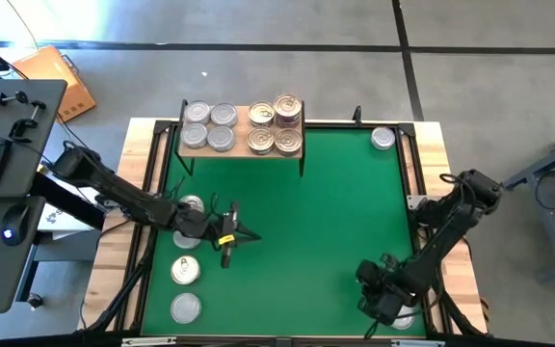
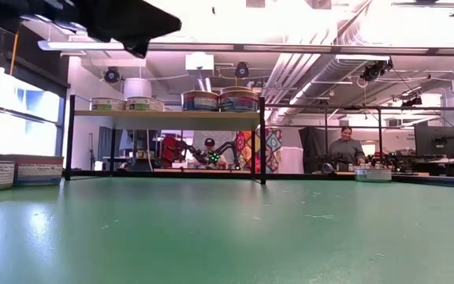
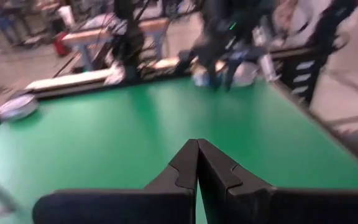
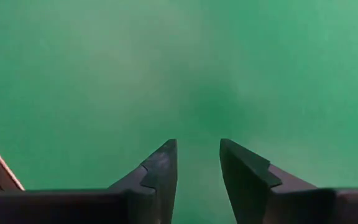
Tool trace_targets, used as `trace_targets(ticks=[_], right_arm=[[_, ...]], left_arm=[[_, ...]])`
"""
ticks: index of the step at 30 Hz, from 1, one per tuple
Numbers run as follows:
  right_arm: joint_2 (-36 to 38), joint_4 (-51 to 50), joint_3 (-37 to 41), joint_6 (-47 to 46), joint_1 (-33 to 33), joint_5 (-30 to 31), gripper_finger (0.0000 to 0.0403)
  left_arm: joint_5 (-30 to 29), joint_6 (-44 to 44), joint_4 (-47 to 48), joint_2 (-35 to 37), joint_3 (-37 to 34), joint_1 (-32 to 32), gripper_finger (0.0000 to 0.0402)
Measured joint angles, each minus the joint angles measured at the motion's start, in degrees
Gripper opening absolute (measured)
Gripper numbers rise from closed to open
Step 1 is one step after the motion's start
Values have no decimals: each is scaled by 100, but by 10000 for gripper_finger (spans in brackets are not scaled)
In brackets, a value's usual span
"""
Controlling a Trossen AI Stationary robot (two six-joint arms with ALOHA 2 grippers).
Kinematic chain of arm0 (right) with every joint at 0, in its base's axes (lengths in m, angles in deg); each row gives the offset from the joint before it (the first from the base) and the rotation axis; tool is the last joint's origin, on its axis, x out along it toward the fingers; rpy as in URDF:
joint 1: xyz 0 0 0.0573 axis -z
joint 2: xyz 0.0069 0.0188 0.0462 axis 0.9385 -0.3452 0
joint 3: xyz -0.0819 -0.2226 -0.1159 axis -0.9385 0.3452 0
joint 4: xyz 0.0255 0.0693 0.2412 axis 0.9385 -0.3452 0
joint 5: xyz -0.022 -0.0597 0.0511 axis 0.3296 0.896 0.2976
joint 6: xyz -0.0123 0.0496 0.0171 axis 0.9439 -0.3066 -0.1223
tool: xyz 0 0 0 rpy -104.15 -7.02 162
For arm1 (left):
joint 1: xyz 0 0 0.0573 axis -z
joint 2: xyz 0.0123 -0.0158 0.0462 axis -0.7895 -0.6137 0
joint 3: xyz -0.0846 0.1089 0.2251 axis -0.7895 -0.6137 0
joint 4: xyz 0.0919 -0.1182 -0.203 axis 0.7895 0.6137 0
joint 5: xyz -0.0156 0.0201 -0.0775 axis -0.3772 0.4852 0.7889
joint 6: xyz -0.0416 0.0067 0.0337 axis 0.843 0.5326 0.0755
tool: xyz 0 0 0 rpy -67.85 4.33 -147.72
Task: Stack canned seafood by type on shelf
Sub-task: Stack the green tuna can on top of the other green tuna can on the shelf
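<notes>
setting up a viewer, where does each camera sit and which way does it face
High: overhead, straight down on the green mat and both arms.
Low: mat level, facing the light-wood shelf on black legs; an arm overhead.
Left wrist: over shut jaws across the mat.
Right wrist: between parted jaws, close on bare mat.
High and low share the shelf's round metal cans.

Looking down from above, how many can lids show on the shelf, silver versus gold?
Silver lids: 4
Gold lids: 4
Total showing on the shelf: 8
</notes>
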Motion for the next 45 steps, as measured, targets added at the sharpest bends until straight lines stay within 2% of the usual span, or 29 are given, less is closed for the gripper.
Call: trace_targets(ticks=[4,9,13,17,27,30,33,43,45], right_arm=[[-3,-31,93,-243,-9,-460,99],[-3,-91,71,-41,151,-1029,74],[-3,-333,-334,265,264,-1231,41],[2,-497,-834,179,283,-1809,6],[5,-136,-884,-2108,-784,-1972,1],[-18,-64,-884,-2416,-961,-1960,0],[-131,-19,-884,-2425,-1010,-1977,0],[-819,216,-910,-1345,-668,-2038,0],[-838,217,-908,-1074,-532,-1814,0]], left_arm=[[265,-12,-791,-472,0,-6,0],[285,-114,-1625,-1077,18,-116,0],[287,-116,-1709,-1399,170,-195,0],[298,-122,-1703,-1567,279,-226,0],[307,-267,-1694,-1636,313,-238,0],[307,-267,-1678,-1634,313,-238,0],[305,-267,-1680,-1634,313,-238,0],[307,-262,-1661,-1630,313,-218,0],[306,-262,-1662,-1630,313,-219,0]])
